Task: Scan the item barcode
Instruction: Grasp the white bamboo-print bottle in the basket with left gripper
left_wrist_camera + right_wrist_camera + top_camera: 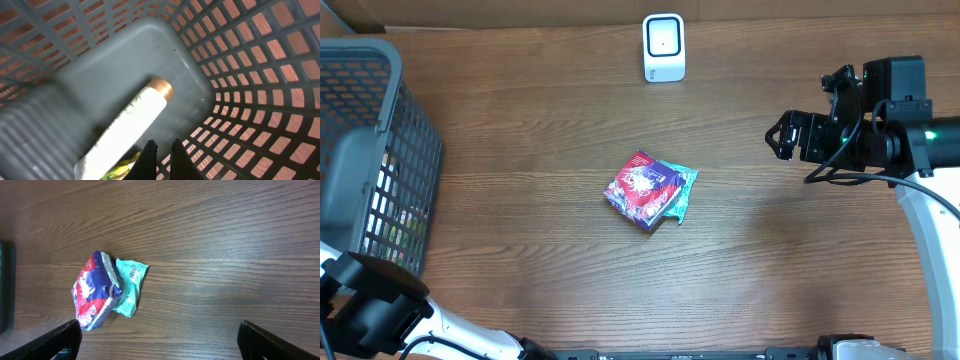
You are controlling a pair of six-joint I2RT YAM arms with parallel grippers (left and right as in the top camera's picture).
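Observation:
A red-and-purple packet [642, 188] lies mid-table, partly on top of a teal packet [683, 190]. In the right wrist view the same red-and-purple packet [95, 291] and teal packet [130, 286] lie ahead and to the left, and a barcode [133, 272] shows on the teal one. A white scanner [663, 48] stands at the far edge. My right gripper [782, 137] hovers right of the packets, open and empty [165, 345]. My left gripper [162, 152] is shut on nothing inside the grey basket [260, 60], next to a white tube [127, 130].
The grey mesh basket [370, 150] stands at the table's left edge and holds the white tube and something yellow-green [122, 167]. The left arm [375, 305] sits at the bottom left corner. A dark object [5, 287] shows at the left edge of the right wrist view.

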